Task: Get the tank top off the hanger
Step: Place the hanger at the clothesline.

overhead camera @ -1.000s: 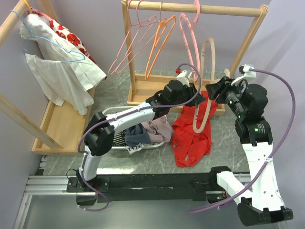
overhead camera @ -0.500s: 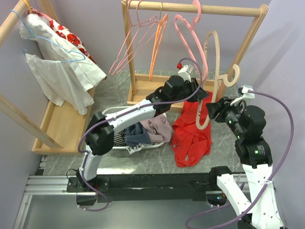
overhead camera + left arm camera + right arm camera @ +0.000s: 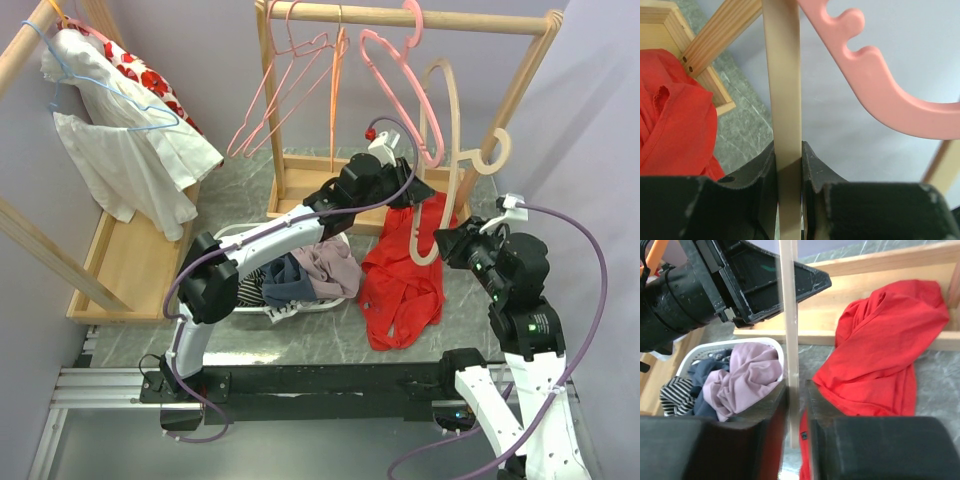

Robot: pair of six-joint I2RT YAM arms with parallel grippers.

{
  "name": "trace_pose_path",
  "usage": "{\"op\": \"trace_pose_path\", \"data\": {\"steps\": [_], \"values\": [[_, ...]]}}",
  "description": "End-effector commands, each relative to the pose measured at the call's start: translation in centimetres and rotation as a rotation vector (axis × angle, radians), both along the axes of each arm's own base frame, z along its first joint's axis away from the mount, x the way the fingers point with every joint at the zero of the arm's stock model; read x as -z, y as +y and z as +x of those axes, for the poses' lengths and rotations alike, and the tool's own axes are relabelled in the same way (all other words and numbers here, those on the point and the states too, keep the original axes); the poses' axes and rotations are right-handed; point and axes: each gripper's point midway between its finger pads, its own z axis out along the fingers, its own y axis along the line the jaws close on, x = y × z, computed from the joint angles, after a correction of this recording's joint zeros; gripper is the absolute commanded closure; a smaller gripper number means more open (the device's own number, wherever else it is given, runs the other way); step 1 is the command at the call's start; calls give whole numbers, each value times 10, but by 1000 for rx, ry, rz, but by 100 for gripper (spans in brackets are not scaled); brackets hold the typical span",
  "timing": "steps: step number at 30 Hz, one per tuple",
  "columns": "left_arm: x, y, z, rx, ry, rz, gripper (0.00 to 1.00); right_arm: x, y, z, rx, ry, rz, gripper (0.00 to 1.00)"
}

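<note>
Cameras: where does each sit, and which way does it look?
Top: above and behind the arms, looking down on the table, rack and red top; both arms show, left gripper and right gripper at the beige hanger.
Left wrist: on the left arm, looking along its fingers, clamped on the beige hanger, toward a pink hanger.
Right wrist: on the right arm, looking down past its fingers at red top and basket; the left gripper shows.
Shared: all three see beige hanger and red top.

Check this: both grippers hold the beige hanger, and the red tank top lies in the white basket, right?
No. The left gripper and right gripper hold the beige hanger, but the red tank top lies on the table beside the white basket, as the top view shows.
</note>
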Motion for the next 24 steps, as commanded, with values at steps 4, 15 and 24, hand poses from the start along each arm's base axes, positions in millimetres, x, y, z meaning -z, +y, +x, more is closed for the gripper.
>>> {"op": "trace_pose_path", "data": {"steps": [4, 15, 24], "values": [[-40, -1, -11, 46, -55, -105, 80, -9, 2, 2, -1, -44, 23, 94], [-5, -5, -19, 99, -15, -51, 73, -66, -17, -3, 89, -197, -12, 95], [10, -8, -22, 126, 4, -23, 73, -99, -23, -3, 120, -274, -25, 91]]}}
